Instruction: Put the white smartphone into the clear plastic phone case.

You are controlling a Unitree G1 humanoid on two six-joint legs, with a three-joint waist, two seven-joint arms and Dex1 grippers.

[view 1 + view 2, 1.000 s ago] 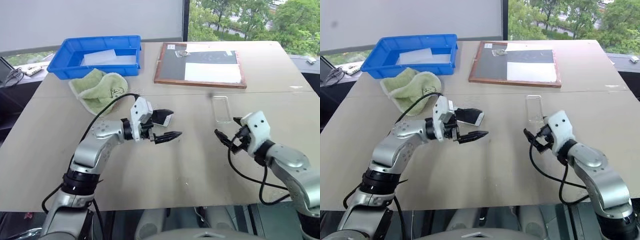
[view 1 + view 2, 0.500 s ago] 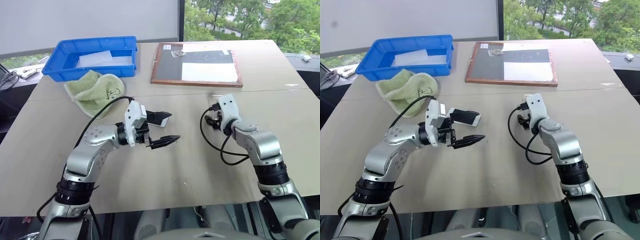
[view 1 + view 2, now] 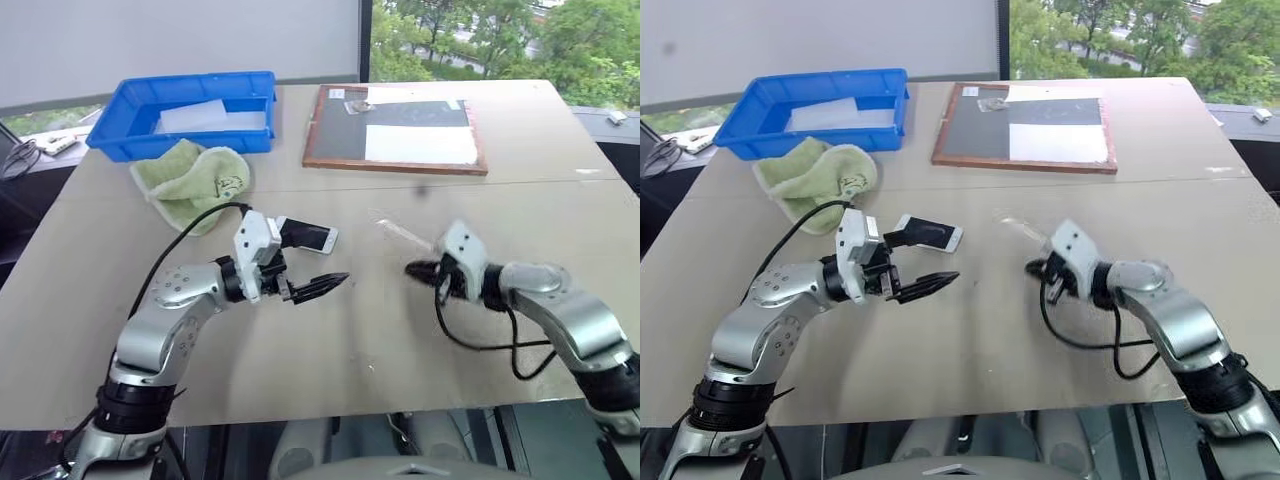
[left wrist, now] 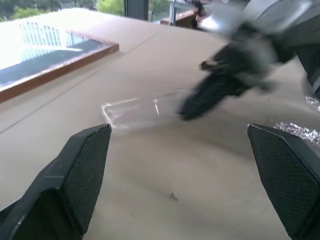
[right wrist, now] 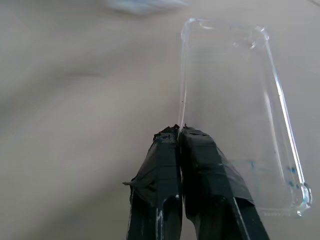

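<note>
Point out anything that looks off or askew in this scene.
The clear plastic phone case is pinched by one edge in the shut right gripper, so it sits tilted off the table instead of flat. The white smartphone lies apart, beside the open left gripper.

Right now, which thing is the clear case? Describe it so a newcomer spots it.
On the beige table, below the wood-framed board, find the right gripper. The clear plastic phone case is pinched by one edge in its shut fingertips: see-through, unlike the white smartphone.

Left pincer (image 3: 322, 262) open beside white smartphone (image 3: 306, 236), table (image 3: 330, 340)
</note>
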